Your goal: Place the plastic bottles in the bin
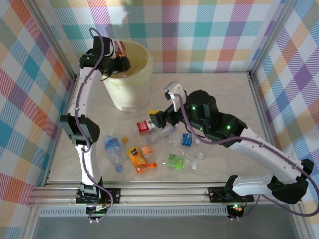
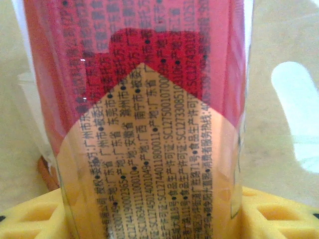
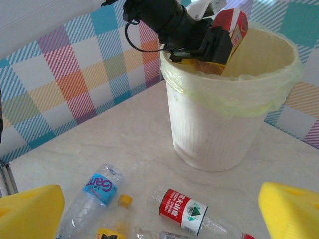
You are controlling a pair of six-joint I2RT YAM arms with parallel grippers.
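The left gripper (image 3: 222,50) clasps red bottle (image 3: 234,24), apparently over bin (image 3: 219,134).

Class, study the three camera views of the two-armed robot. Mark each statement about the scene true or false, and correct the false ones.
1. The left gripper holds a red-labelled bottle at the rim of the bin. True.
2. The right gripper is clamped on a bottle. False: its fingers stand wide apart with nothing gripped between them.
3. The bin lies tipped on its side. False: it stands upright, its opening facing up.
4. Several bottles lie on the table, among them a blue-labelled bottle and an orange bottle. True.
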